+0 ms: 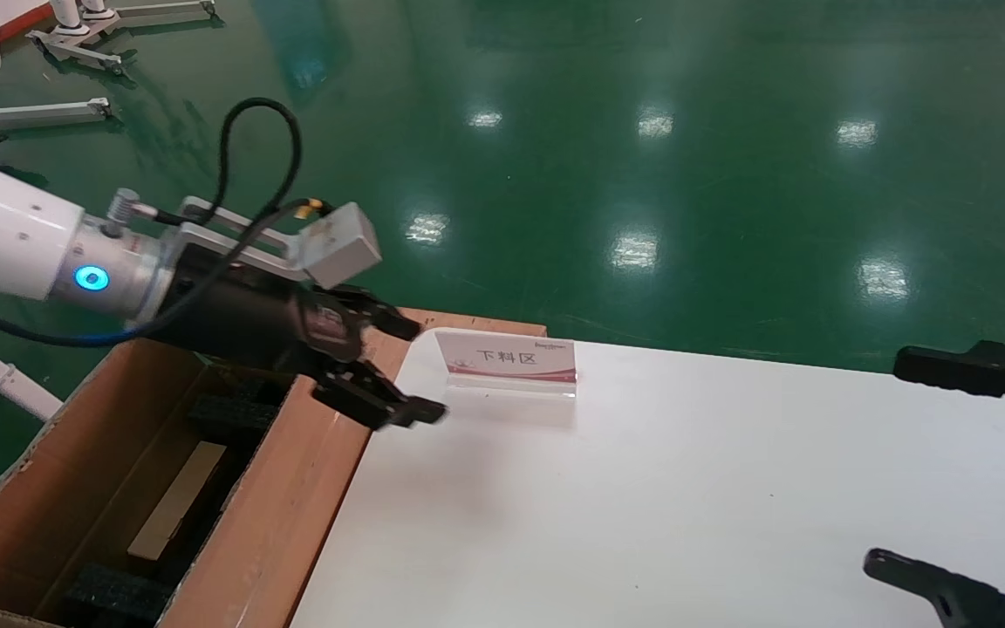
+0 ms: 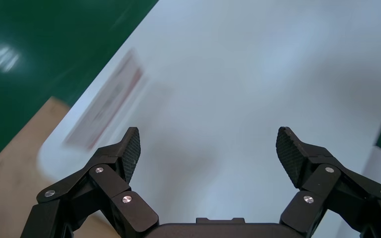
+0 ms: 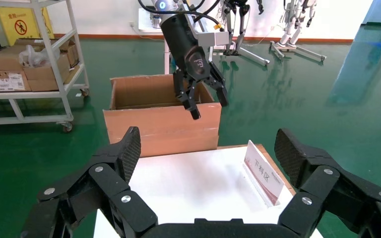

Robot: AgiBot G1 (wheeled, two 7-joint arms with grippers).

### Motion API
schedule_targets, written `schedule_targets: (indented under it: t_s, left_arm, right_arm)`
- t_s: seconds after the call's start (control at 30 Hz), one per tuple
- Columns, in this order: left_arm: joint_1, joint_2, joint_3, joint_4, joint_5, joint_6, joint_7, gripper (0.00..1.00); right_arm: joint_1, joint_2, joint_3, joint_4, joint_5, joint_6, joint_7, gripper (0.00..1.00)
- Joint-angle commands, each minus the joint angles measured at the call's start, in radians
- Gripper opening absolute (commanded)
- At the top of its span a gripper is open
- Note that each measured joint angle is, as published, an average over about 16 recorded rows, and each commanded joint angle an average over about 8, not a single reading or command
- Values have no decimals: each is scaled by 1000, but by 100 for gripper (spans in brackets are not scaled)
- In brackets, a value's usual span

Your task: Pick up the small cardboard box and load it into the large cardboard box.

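Left gripper (image 1: 385, 371) hung empty, jaws spread wide, over the big brown flapped corrugated carton's (image 1: 293, 515) table-side wall. A pale tan board lay inside (image 1: 178, 499), among black foam. Right gripper (image 3: 206, 148) sat parked, spread wide, above the white table (image 1: 686, 488).

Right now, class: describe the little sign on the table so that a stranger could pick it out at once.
Start at the white table; the large cardboard box stands at its left edge. Near the far left corner stands the sign, just beyond the open left gripper. It is the only upright card: white, red-banded, with printed characters.
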Motion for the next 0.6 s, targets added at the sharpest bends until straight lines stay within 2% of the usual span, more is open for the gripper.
schedule_targets:
  t_s: [0.03,0.6]
  left_arm:
    - [50,6,-67,-9,-9,13,17,100]
    - [472,59,-634,-84,-89,125,157,100]
  right_arm:
    - [0,0,0,0,0,0,0,100]
    - [0,0,-1,0,1,0,0,100]
